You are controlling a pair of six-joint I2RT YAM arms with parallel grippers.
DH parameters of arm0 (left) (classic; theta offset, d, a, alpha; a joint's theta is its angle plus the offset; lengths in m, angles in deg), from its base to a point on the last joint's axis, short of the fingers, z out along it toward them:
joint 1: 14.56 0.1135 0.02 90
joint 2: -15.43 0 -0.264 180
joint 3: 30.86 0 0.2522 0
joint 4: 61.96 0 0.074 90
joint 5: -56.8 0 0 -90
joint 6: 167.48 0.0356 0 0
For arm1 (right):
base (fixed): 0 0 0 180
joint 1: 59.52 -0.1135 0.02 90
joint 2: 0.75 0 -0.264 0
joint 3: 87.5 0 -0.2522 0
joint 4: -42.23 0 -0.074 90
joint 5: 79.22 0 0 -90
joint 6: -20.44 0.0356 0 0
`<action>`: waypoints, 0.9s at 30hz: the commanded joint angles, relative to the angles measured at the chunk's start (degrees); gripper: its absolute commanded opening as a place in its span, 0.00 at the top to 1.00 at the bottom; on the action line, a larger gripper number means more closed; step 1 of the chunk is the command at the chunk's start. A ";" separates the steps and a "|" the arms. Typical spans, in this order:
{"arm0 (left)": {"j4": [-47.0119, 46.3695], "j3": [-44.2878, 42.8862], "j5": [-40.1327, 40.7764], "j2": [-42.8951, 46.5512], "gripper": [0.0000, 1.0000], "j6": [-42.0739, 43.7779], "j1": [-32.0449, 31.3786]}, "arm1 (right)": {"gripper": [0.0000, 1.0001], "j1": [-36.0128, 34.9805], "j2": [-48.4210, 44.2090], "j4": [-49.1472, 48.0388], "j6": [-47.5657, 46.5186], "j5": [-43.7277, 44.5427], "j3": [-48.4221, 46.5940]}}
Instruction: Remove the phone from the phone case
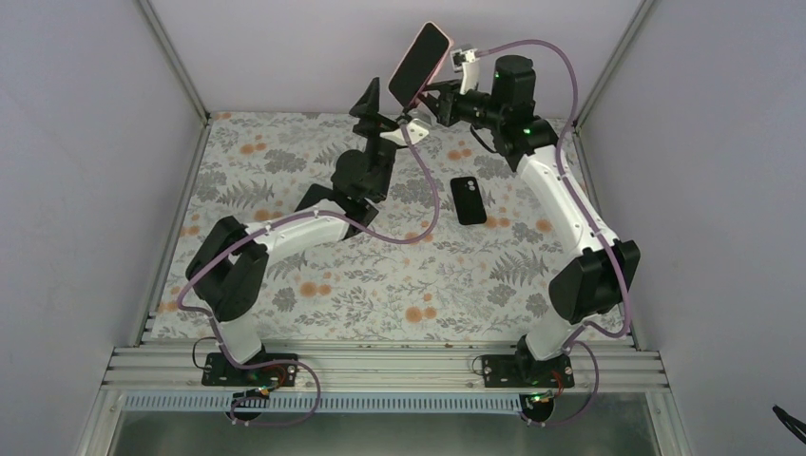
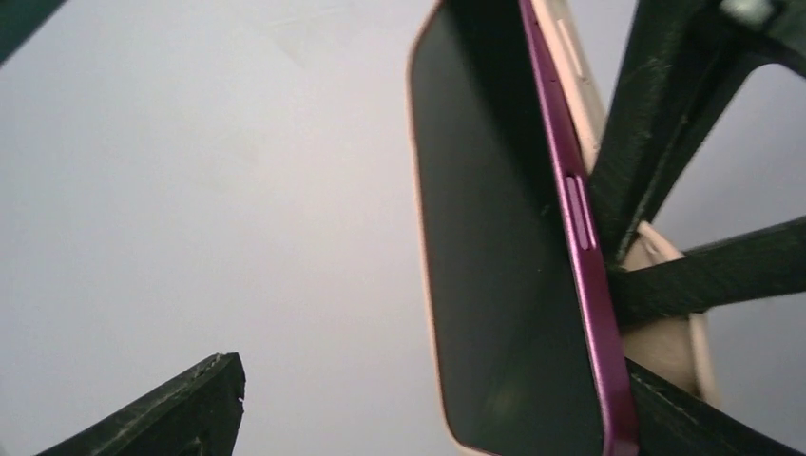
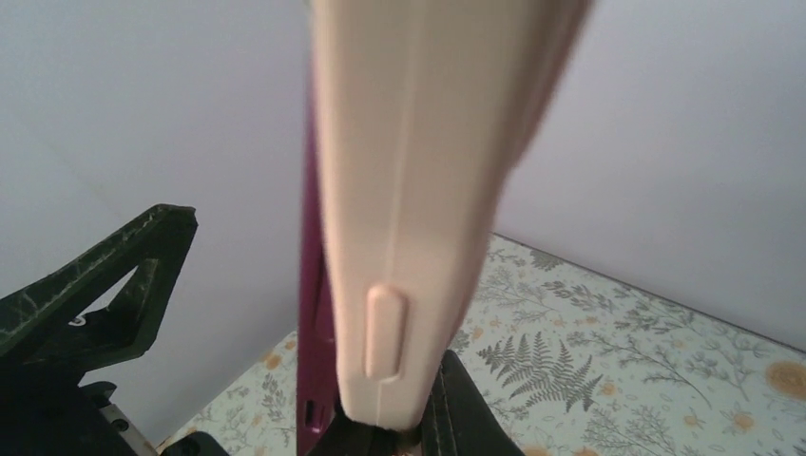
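Observation:
The phone (image 1: 416,66), dark screen and purple frame, is held up high near the back wall in a pale pink case (image 1: 440,36). My right gripper (image 1: 434,99) is shut on the case at its lower end. In the left wrist view the purple frame (image 2: 582,266) stands partly out of the pink case (image 2: 582,71) along one side. In the right wrist view the case (image 3: 418,190) fills the middle, with the purple phone edge (image 3: 316,361) to its left. My left gripper (image 1: 374,103) is open just left of the phone and holds nothing.
A small black phone-shaped object (image 1: 468,199) lies flat on the floral table cover (image 1: 380,285) right of centre. Grey walls and metal frame posts enclose the table. Purple cables loop over both arms.

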 commanded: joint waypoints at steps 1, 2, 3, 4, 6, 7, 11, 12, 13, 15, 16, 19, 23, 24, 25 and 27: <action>-18.21 -0.23 11.86 -0.38 0.16 7.71 3.72 | 0.97 -1.20 1.25 4.26 -3.41 -9.16 -2.08; -20.02 -0.65 11.85 -1.08 0.19 9.25 3.85 | 0.97 -1.34 1.30 5.06 -4.27 -9.46 -2.06; -22.02 -1.02 11.93 -1.84 0.24 10.60 3.94 | 0.97 -1.36 1.23 5.77 -5.20 -9.95 -1.82; -23.37 -1.29 11.71 -2.24 0.29 11.34 4.05 | 0.97 -1.36 1.15 6.38 -5.93 -10.50 -1.66; -23.68 -1.15 10.02 -2.39 0.34 11.55 4.08 | 0.97 -1.43 0.80 6.67 -6.98 -12.25 -0.98; -23.79 -1.17 9.41 -2.57 0.36 11.26 3.94 | 0.97 -1.45 0.71 6.72 -7.33 -13.27 -0.76; -23.42 -3.51 8.15 -4.56 0.40 11.74 3.12 | 0.97 -1.96 1.67 8.94 -9.28 -15.32 -2.08; -23.22 -4.67 8.45 -5.46 0.41 12.08 3.12 | 0.97 -2.11 1.96 9.35 -9.54 -15.54 -2.34; -23.22 -5.60 8.53 -6.03 0.42 12.35 3.12 | 0.97 -2.41 2.33 10.20 -10.23 -16.34 -2.75; -23.42 -6.20 7.95 -6.70 0.47 12.47 3.13 | 0.97 -2.94 3.12 12.48 -12.04 -17.08 -3.70; -22.77 -6.22 7.89 -6.62 0.51 11.93 3.12 | 0.97 -3.14 3.38 13.42 -12.72 -17.56 -3.89; -18.95 -5.81 5.59 -5.54 0.69 8.68 3.11 | 0.97 -3.38 3.55 14.20 -13.44 -18.26 -3.58; -16.49 -5.16 5.12 -4.21 0.91 7.27 2.71 | 0.97 -3.38 3.23 14.30 -14.13 -17.86 -3.44; -16.70 -4.79 4.98 -3.75 0.92 7.37 2.61 | 0.97 -3.38 3.14 14.26 -14.28 -17.54 -3.37; -16.67 -4.35 4.88 -3.33 0.93 7.30 2.59 | 0.97 -3.38 3.11 14.30 -14.41 -17.17 -3.35; -16.42 -3.67 4.68 -2.41 0.94 7.20 2.59 | 0.97 -3.38 3.26 14.45 -14.77 -15.76 -3.42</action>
